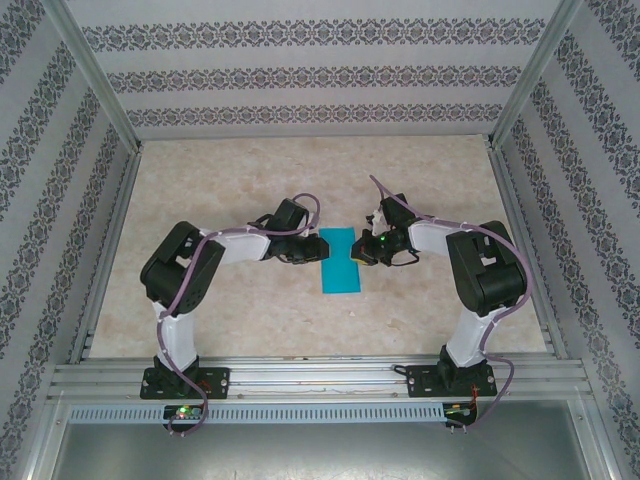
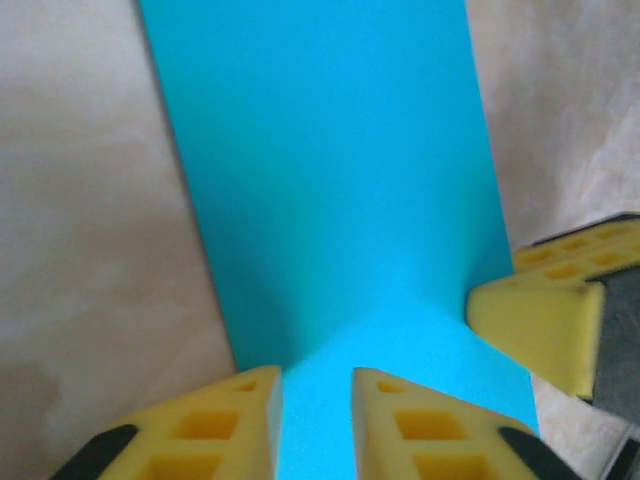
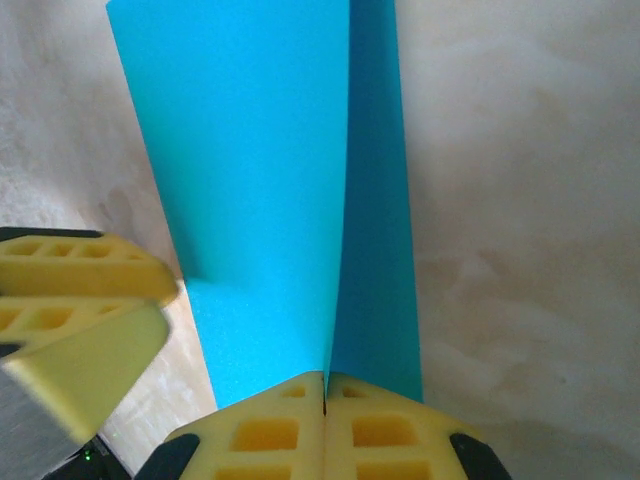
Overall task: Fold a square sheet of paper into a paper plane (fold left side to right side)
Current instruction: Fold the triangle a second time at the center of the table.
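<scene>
Your two arms bend inward, elbows out, over the middle of the pale marbled tabletop, inside patterned walls. The left gripper hovers at the left edge of the folded sheet of paper, jaws narrowly apart. The right gripper has its jaws pinched together on the sheet's raised layer.

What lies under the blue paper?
The paper lies on the beige table, which shows on all sides of it. The part of the table beneath it is covered, so nothing else can be seen there.
</scene>
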